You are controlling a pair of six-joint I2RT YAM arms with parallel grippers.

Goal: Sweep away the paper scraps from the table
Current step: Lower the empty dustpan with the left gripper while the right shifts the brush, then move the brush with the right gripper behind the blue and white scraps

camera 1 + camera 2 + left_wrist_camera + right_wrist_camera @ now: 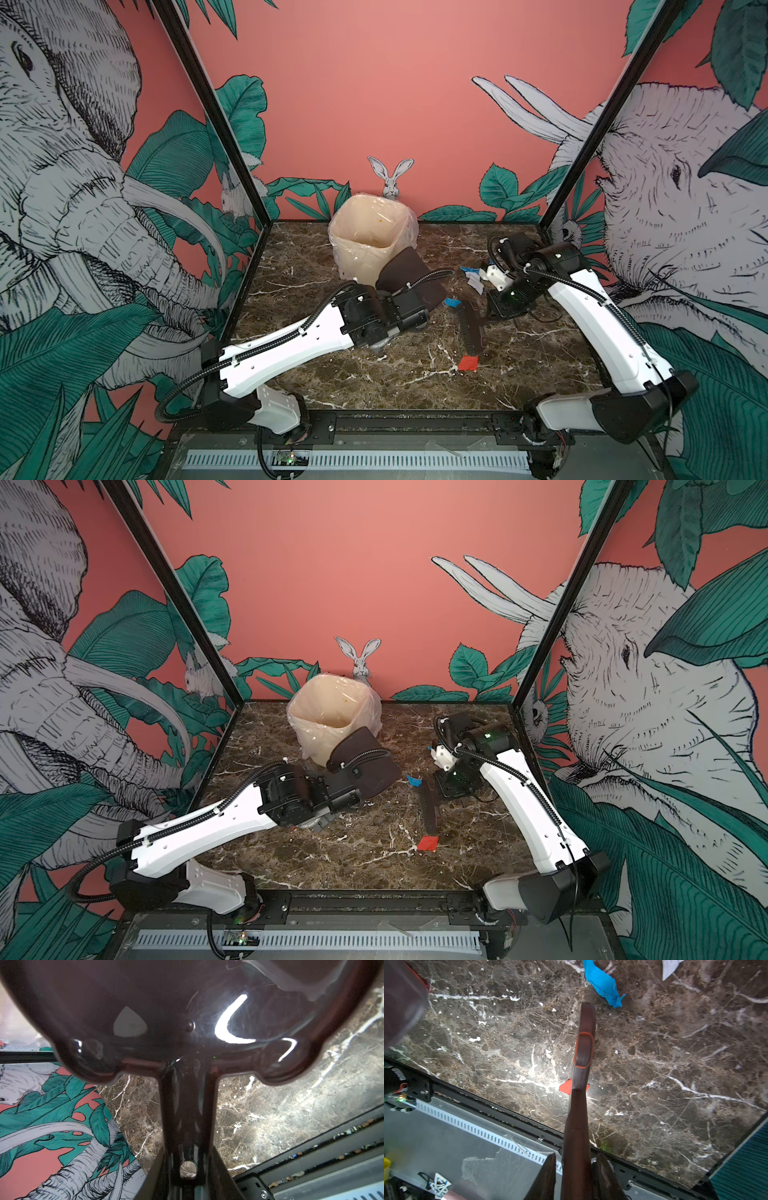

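Left gripper (188, 1176): closed around dustpan (409, 274) handle.
Right gripper (577, 1169): closed around brush (471, 328) handle.
Paper scraps (467, 363): red nearest, blue and white farther, on table (374, 382).

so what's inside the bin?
Clear liner and an orange speck on the far wall; no paper seen. The near rim hides the front of the bottom.

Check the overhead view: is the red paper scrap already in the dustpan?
No, the red paper scrap lies on the bare table just past one end of the brush, well apart from the dustpan.
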